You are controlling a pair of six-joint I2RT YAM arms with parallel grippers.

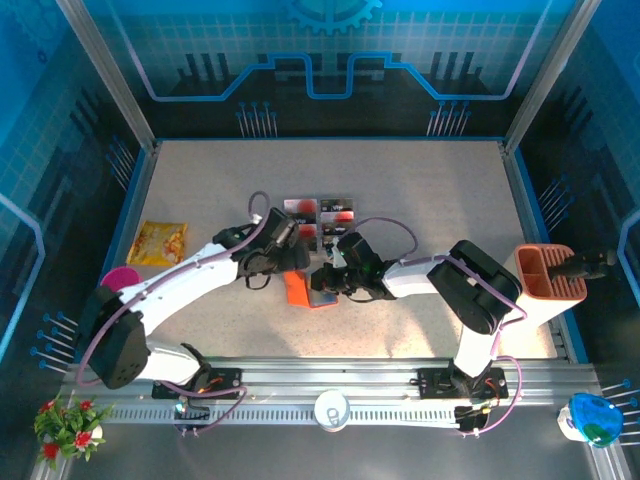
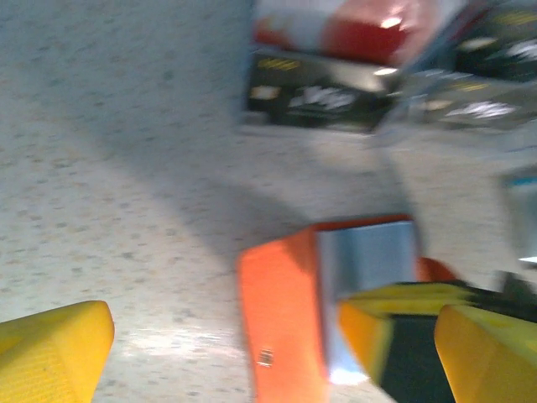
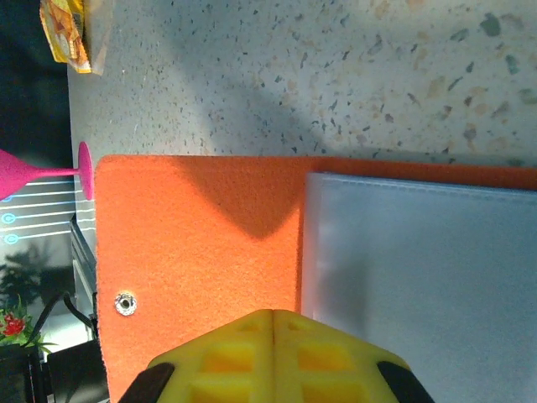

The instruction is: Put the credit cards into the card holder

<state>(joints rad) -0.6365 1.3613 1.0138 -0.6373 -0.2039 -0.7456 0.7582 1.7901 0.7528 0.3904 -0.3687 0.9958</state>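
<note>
I see the card holder (image 1: 297,288) lying only partly open on the table (image 1: 430,190), near the middle and close in front of both arms. In the top view its orange flap is to the left and the grey-blue pocket panel (image 3: 419,277) to the right. The long axis of the opened holder runs roughly left to right, a little tilted. A small metal stud (image 3: 126,303) sits on the orange flap near its outer edge. The pocket panel shows me a plain grey-blue face.

The credit cards (image 1: 320,215) lie flat in a small cluster just beyond the holder, with their long sides running left to right.

The right gripper (image 3: 273,332) is over the grey-blue pocket panel with its yellow pads pressed together, and I see nothing between them. The left gripper (image 2: 273,332) hangs above the holder with its fingers (image 2: 50,353) spread as wide as they go and gripping nothing.

At the right edge of the table stands an orange ribbed basket (image 1: 548,270). A dark item (image 1: 590,262) sticks out at its right side, but I cannot tell what it is. A yellow snack packet (image 1: 158,242) lies far to the left.
</note>
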